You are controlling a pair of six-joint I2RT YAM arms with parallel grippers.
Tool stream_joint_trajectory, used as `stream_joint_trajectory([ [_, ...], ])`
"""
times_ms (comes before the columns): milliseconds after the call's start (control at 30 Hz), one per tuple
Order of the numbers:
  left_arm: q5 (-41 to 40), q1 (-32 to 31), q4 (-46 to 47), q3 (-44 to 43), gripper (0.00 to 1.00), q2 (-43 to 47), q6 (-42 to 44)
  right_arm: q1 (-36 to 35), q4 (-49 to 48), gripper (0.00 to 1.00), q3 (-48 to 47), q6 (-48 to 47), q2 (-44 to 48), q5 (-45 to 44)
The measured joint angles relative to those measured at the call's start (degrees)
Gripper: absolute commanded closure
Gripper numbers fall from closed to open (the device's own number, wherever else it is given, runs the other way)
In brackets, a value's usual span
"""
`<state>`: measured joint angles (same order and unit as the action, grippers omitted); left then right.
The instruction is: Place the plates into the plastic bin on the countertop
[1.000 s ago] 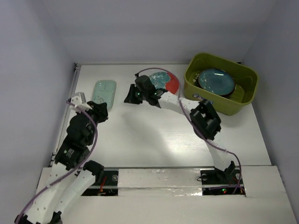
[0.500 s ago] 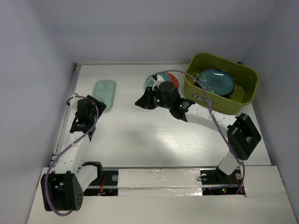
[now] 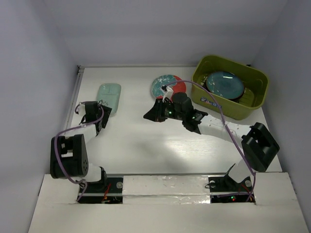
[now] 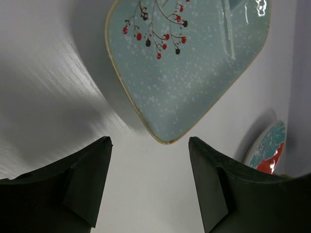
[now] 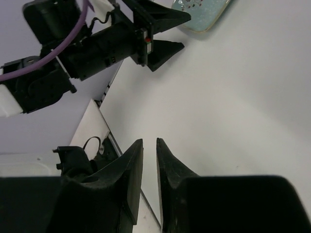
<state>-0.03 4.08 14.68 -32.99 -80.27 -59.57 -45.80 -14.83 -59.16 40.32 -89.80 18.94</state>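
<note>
White arms point(image 3: 217, 130), black joints point(image 3: 260, 145), purple cables point(image 3: 57, 141)

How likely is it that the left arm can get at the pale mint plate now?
Probably yes: the open left gripper faces the pale mint plate at its near corner, with only bare countertop between.

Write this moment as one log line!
left end effector: open, facing pale mint plate | right end effector: nearly shut, empty | plastic bin: holds dark teal plate

Countertop point(image 3: 141, 145) open front centre; mint plate point(image 4: 189, 63) ahead of left end effector point(image 4: 149, 141); bin point(image 3: 228, 112) far right.
</note>
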Motion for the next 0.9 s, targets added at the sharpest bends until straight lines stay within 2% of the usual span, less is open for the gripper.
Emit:
stream_joint_trajectory([
  [133,-0.6,0.3,3.2,0.0,0.44,-5.3,-2.6,0.0,-1.1,0.77,0.1,0.2,-0.4,1.7],
  [267,-1.4,0.7,6.6,-1.2,0.55,-8.6,-4.4,0.0,-2.5,0.77,0.2,0.4,-1.0,3.0],
  [467,-3.0,0.9,5.6,-5.0,0.61,-12.3,-5.5,0.0,-3.7,0.77,0.4,0.7,-1.7,4.9],
  [567,-4.1,0.9,3.1,-8.7,0.71,-14.9,-4.9,0.0,-4.2,0.77,0.8,0.9,-1.7,5.9],
  [600,-4.5,0.9,2.3,-9.9,0.81,-15.7,-4.6,0.0,-4.2,0.77,0.9,0.9,-1.7,6.1],
  [667,-4.6,0.9,0.7,-12.3,0.91,-17.6,-3.7,0.0,-4.2,0.77,1.1,1.1,-1.7,6.4],
  [700,-4.5,0.9,0.6,-13.3,1.00,-18.6,-3.4,0.0,-4.2,0.77,1.2,1.1,-1.6,6.5],
  [833,-1.6,1.5,6.2,-13.8,1.00,-20.1,-3.7,0.0,-4.2,0.76,1.6,1.0,-0.5,6.4],
  [900,0.1,1.5,10.0,-11.2,1.00,-20.3,-4.3,0.0,-4.2,0.71,2.0,0.8,0.2,6.3],
])
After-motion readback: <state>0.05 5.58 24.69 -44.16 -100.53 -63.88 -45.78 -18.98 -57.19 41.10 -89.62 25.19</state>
